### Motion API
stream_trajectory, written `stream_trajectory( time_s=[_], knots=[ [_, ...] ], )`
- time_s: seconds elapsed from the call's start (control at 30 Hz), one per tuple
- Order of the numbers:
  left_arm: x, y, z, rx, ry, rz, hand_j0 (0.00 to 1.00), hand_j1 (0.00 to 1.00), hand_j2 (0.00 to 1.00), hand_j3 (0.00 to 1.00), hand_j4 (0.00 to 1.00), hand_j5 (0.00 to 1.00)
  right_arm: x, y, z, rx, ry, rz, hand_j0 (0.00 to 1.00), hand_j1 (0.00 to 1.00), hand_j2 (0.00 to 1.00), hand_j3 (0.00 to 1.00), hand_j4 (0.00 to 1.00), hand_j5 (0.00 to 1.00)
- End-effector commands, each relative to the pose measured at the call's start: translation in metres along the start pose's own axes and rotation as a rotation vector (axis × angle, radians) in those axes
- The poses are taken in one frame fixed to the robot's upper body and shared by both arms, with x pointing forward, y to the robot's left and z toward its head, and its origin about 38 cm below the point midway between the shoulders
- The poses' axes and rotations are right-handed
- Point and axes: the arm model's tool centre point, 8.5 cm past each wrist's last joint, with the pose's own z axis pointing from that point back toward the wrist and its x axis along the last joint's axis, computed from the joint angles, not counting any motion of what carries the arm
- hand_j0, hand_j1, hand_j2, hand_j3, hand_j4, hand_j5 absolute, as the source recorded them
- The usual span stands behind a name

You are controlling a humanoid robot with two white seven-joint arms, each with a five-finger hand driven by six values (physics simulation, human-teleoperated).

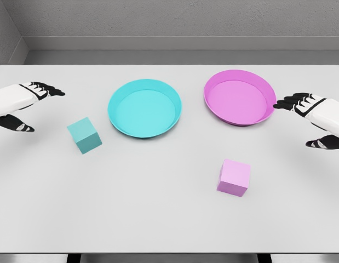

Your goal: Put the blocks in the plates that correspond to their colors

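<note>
Teal block point(85, 135) on the table point(158, 219), left of the teal plate point(144, 108); pink block point(234, 177) below the pink plate point(239, 97). Left hand point(24, 104) and right hand point(314, 118) spread wide, empty, at the edges.

Smooth matt white table point(158, 219), matt cyan plate point(119, 121), matt magenta plate point(213, 109), matt smooth blocks point(84, 135)

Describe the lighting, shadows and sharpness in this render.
Head view: soft, even light with no glare; the teal block and pink block cast only faint shadows on the white table; everything is sharp, both plates included, with no blur.
</note>
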Motion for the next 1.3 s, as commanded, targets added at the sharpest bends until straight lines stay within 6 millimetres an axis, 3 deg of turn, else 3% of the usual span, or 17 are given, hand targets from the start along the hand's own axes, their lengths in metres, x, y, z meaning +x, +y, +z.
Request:
stream_trajectory(
  time_s=[0.0,0.27,0.5,0.63,0.83,0.93,1.27],
  knots=[
    [0.000,0.001,0.000,0.005,-0.001,0.005,1.00,1.00,1.00,1.00,1.00,1.00,0.000,0.000,0.000,-0.003,0.000,-0.004,1.00,1.00,1.00,1.00,1.00,1.00],
    [0.014,-0.005,-0.019,-0.054,-0.025,-0.087,1.00,1.00,1.00,1.00,1.00,1.00,0.003,0.007,-0.004,0.009,-0.014,-0.019,1.00,1.00,1.00,1.00,1.00,1.00],
    [0.035,-0.010,-0.051,-0.095,-0.088,-0.150,1.00,1.00,1.00,1.00,1.00,1.00,0.033,0.008,-0.053,0.218,-0.203,0.052,1.00,1.00,1.00,1.00,1.00,1.00],
    [0.044,-0.005,-0.068,-0.113,-0.098,-0.228,1.00,1.00,1.00,1.00,1.00,1.00,0.054,0.023,-0.069,0.311,-0.341,0.114,1.00,1.00,1.00,1.00,1.00,1.00],
    [0.046,-0.006,-0.071,-0.127,-0.097,-0.255,1.00,1.00,1.00,1.00,1.00,1.00,0.057,0.029,-0.071,0.338,-0.351,0.110,1.00,1.00,1.00,1.00,1.00,1.00],
    [0.051,-0.008,-0.073,-0.142,-0.110,-0.276,1.00,1.00,1.00,1.00,1.00,1.00,0.078,0.035,-0.095,0.364,-0.437,0.125,1.00,1.00,1.00,1.00,1.00,1.00],
    [0.065,-0.013,-0.083,-0.177,-0.138,-0.354,1.00,1.00,1.00,1.00,1.00,1.00,0.078,0.045,-0.094,0.395,-0.437,0.124,1.00,1.00,1.00,1.00,1.00,1.00]
  ],
)
